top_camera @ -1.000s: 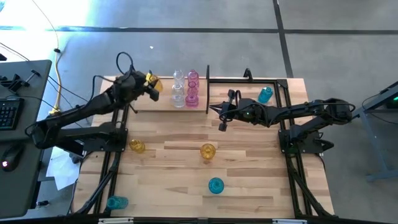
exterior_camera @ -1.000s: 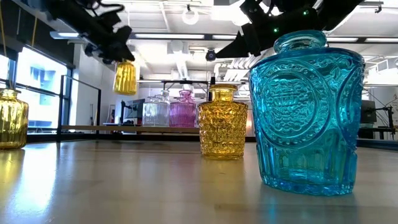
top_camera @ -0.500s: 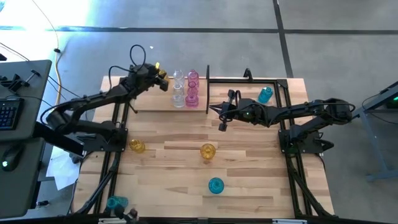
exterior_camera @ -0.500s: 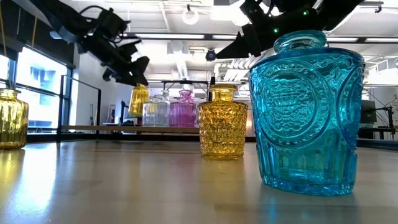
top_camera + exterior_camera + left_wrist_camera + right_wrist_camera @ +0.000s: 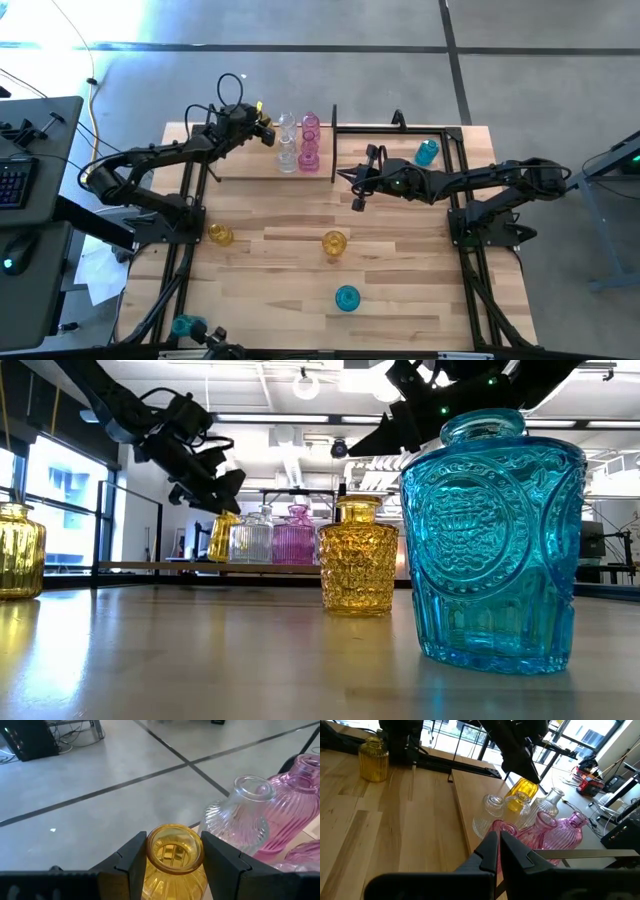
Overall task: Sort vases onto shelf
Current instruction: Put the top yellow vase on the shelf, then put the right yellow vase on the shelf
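The left gripper [image 5: 172,857] is pinching a ribbed amber-yellow glass vase [image 5: 174,862] by its neck, one dark finger [image 5: 132,862] on each side, the vase's open mouth sitting between them. In the high view the left gripper [image 5: 262,130] is holding this vase over the back of the light wood shelf with the thin black frame [image 5: 240,170], just beside a clear ribbed glass vase [image 5: 240,820] and the pink ribbed glass vases [image 5: 295,805] standing there. In the low view the amber-yellow vase [image 5: 222,536] is hanging at shelf level. The right gripper [image 5: 358,190] is waiting near the table's middle, its fingers pressed together and carrying nothing.
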Action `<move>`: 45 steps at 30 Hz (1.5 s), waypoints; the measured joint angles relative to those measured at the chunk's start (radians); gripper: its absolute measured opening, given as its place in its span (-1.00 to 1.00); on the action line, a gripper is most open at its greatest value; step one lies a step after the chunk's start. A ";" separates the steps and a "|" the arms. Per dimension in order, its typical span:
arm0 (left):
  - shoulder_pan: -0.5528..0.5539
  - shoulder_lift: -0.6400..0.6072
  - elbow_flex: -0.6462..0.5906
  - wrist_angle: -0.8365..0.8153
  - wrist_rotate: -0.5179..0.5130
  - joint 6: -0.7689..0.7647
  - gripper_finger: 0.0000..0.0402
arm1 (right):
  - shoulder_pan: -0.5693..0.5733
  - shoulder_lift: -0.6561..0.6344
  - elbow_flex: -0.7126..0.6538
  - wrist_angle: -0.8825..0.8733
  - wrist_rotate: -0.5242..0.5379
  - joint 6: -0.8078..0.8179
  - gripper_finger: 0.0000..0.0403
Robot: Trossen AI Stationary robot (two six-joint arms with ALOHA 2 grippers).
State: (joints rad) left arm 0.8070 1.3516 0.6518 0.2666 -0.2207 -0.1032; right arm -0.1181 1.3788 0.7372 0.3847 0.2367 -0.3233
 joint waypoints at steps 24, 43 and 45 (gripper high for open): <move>0.031 0.034 0.000 0.022 0.055 -0.013 -0.04 | 0.000 0.000 0.000 0.000 0.000 0.000 -1.00; 0.030 -0.049 0.000 0.008 0.054 -0.006 -0.02 | 0.000 0.000 0.000 0.000 0.000 0.000 -1.00; 0.030 -0.078 0.000 -0.007 0.055 0.002 -0.02 | 0.000 0.000 0.000 0.000 0.000 0.000 -1.00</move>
State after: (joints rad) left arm 0.8368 1.2736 0.6518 0.2595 -0.1661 -0.1011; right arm -0.1182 1.3788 0.7372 0.3843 0.2367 -0.3229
